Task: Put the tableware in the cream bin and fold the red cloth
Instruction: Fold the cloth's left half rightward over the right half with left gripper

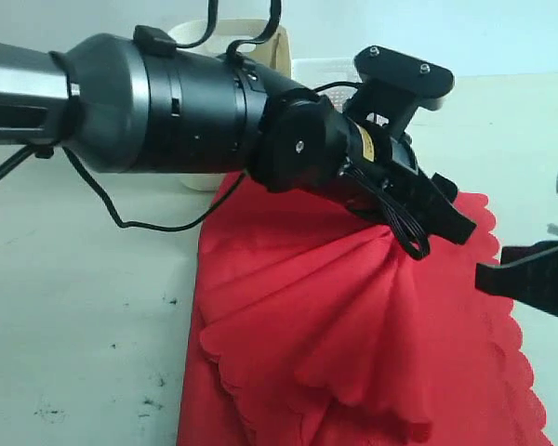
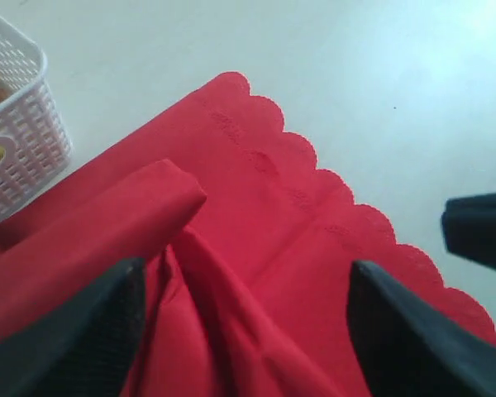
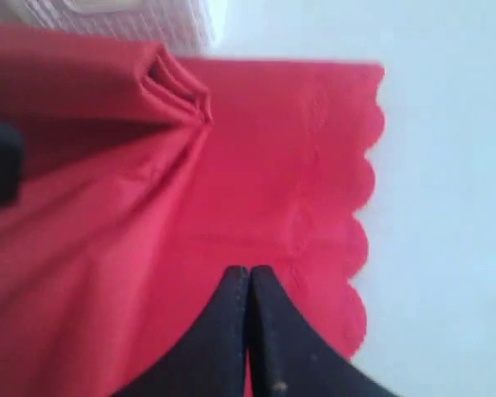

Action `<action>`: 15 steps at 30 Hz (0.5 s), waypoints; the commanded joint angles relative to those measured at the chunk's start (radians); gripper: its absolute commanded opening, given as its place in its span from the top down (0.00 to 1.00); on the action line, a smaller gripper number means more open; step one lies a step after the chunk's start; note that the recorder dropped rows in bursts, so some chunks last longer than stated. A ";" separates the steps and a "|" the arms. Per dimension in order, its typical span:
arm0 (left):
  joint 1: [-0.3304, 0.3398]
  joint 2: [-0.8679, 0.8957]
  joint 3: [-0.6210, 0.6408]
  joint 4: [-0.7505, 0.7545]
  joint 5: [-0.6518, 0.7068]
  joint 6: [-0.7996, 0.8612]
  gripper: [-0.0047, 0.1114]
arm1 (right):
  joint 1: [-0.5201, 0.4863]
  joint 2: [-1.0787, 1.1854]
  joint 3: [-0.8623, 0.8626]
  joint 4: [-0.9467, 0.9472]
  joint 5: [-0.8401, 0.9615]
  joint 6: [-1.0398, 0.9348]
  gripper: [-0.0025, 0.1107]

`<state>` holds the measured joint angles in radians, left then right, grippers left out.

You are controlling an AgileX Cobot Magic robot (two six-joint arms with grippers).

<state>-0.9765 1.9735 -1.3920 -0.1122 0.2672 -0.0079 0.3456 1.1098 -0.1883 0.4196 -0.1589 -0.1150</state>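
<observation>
Currently left hand (image 2: 246, 273) angled down over bunched red cloth (image 1: 353, 316), spread wide, empty; right hand (image 3: 248, 277) closed tight, empty.

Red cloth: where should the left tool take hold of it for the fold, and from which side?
Probably the raised pleat of the red cloth, from above, with the open left tool straddling it. That ridge stands up off the table, so it can be pinched from both sides; the scalloped edge lies flat and gives little to pinch.
</observation>
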 commanded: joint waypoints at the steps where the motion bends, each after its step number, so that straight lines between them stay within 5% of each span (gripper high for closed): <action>1: 0.005 -0.011 -0.009 0.012 0.009 0.008 0.31 | 0.004 -0.178 0.002 -0.001 0.016 -0.044 0.98; 7: 0.072 -0.093 -0.002 0.059 0.160 0.034 0.39 | 0.004 -0.272 0.002 -0.001 0.077 -0.083 0.98; 12: 0.156 -0.207 0.075 0.061 0.179 0.063 0.96 | 0.004 -0.221 0.000 -0.001 0.082 -0.051 0.90; 15: 0.211 -0.289 0.133 0.065 0.165 0.075 0.94 | 0.004 -0.152 -0.019 -0.001 0.100 -0.040 0.79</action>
<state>-0.8080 1.7574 -1.3104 -0.0539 0.4380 0.0547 0.3456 0.9044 -0.1883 0.4217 -0.0736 -0.1652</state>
